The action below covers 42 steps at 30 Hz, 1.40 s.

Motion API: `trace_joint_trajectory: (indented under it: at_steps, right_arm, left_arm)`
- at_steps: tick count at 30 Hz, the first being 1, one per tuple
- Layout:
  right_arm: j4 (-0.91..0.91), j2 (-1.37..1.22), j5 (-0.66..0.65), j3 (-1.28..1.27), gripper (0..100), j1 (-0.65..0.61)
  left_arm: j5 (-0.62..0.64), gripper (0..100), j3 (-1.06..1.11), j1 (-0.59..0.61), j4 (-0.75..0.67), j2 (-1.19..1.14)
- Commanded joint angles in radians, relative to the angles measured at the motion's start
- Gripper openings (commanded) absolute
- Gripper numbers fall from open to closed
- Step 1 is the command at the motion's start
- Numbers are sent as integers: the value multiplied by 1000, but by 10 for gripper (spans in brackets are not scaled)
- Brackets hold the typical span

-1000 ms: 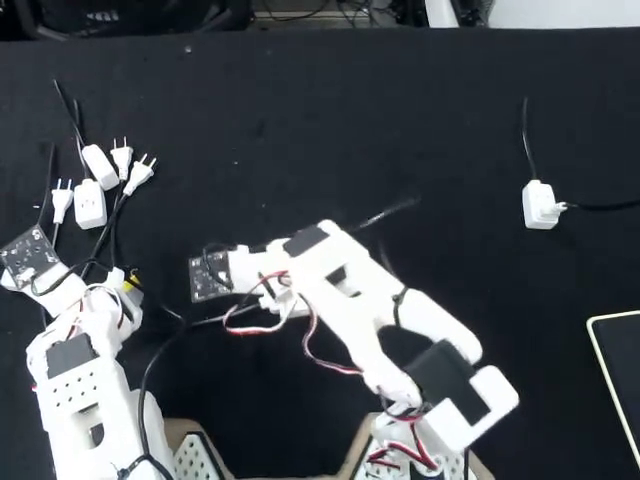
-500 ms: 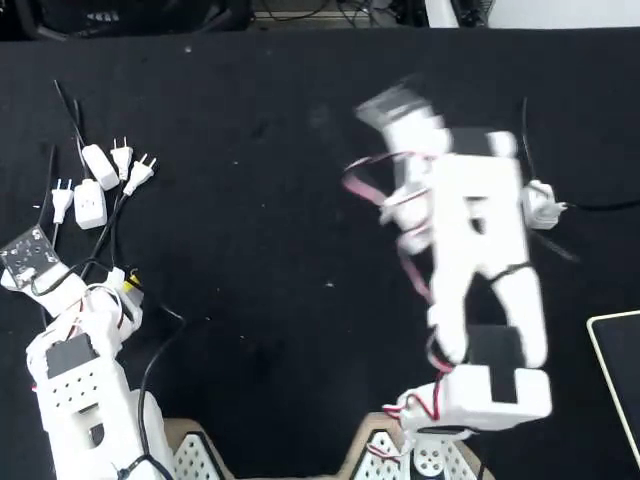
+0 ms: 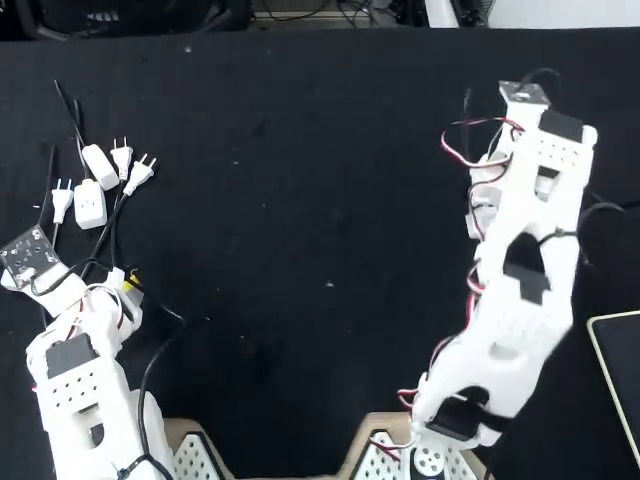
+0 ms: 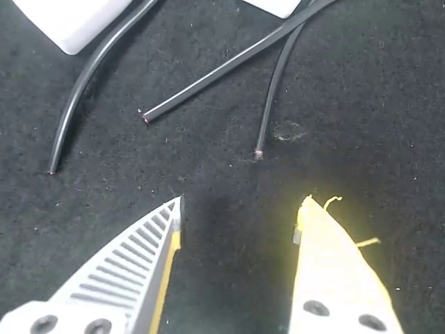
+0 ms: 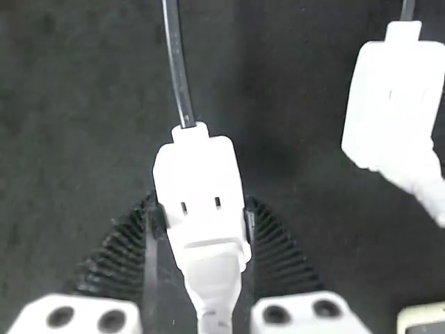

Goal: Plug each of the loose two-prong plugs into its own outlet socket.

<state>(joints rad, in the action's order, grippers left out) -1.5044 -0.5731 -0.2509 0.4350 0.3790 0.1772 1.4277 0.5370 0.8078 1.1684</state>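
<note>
Right wrist view, right end effector [image 5: 199, 207] gripping socket [image 5: 198, 170], arm [image 3: 522, 280] outstretched

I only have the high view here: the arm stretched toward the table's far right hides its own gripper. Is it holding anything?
Observer: Yes, the right gripper is shut on a white connector with a black cord.
Operator: Anything near it?
Observer: A second white connector, apart from the held one.
Operator: And on the left?
Observer: The left gripper is open, above cut cord ends.
</note>
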Motion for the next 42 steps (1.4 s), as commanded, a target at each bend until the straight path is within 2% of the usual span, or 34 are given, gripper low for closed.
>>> trace_joint_trajectory:
  at_steps: [1,11,18,21,29,36,42]
  right_arm:
    - [-61,-147,31,288,11,40]
    - [-218,-466,21,828,11,51]
    - [-227,-615,2,1056,11,51]
    - [-249,-642,-48,1081,11,48]
    - [-262,-644,-49,1069,12,84]
    - [-262,-642,-54,960,18,87]
    - [-261,-642,-54,954,165,84]
  left_arm:
    - [11,266,-53,2,-17,17]
    - [9,266,-53,2,-17,17]
    - [9,266,-53,2,-17,17]
    - [9,266,-53,2,-17,17]
    - [9,266,-53,2,-17,17]
    - [11,266,-53,2,-17,17]
    - [11,266,-53,2,-17,17]
